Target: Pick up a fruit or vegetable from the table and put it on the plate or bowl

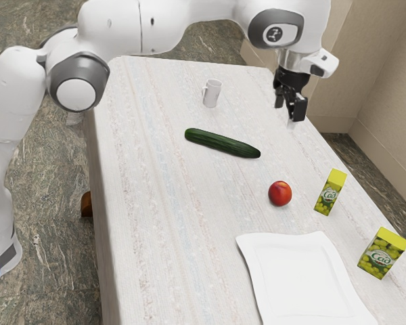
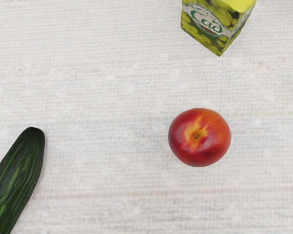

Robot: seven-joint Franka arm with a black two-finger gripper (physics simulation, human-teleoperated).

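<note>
Start | gripper (image 1: 291, 108) hangs above table (image 1: 155, 203), jaws apart, holding nothing | peach (image 1: 280, 193), cucumber (image 1: 222, 143) not yet picked | plate (image 1: 298, 277) waits | grasp, carry, drop all left

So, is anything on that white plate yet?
Nothing that shows: the white plate looks bare; the peach and cucumber lie on the table apart from it. Its nearest corner runs off the picture, unseen.

Table (image 1: 155, 223): matt, coarse woven texture
Cucumber (image 1: 222, 143): glossy, ribbed skin
Peach (image 1: 280, 193): smooth, faint sheen
Plate (image 1: 301, 277): smooth, matt
Carton (image 1: 330, 192): printed paperboard
</note>
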